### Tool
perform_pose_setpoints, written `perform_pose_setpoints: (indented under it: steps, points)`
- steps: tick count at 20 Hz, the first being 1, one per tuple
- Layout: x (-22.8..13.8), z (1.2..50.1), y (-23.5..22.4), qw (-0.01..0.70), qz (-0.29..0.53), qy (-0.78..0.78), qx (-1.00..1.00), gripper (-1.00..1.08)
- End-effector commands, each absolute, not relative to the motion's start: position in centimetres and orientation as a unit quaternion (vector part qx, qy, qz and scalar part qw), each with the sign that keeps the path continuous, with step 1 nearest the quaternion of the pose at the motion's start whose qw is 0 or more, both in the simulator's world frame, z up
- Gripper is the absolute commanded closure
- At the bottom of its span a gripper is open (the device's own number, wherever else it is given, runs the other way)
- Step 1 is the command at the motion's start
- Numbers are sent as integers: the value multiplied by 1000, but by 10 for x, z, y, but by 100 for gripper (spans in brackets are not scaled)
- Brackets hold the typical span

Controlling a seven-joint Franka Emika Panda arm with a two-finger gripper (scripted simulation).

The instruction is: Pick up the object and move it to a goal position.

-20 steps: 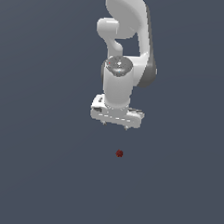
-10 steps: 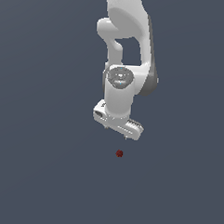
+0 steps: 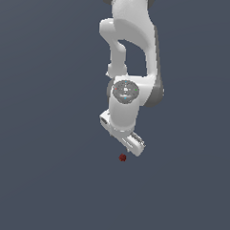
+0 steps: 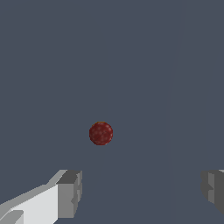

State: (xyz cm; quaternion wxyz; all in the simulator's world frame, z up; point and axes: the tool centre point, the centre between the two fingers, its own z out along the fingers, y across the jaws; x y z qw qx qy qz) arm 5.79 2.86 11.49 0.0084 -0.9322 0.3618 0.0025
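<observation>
One dark red bumpy ball (image 4: 101, 133) lies on the grey floor (image 3: 42, 180), at six o'clock just below the gripper (image 3: 126, 141). Fingers (image 4: 69, 194) apart, empty. Step: approach. Next, likely: centre, descend, close.

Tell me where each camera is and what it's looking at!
Exterior view: sits off the arm, looking at the plain grey floor; shows the white arm, its gripper and the tiny red ball just beneath.
Wrist view: rides on the wrist, looking past the gripper at the floor; shows two grey fingertips, jaws wide apart, with the ball beyond them, untouched.
Shared: both show the red ball, the grey floor and the gripper.
</observation>
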Motion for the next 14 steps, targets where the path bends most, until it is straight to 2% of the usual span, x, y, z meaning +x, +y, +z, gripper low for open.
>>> perform_pose_setpoints:
  steps: [1,14]
  points:
    - [63,110,30,8,3,393,-920,-92]
    - [84,82,41,3,2,537,-844,-92]
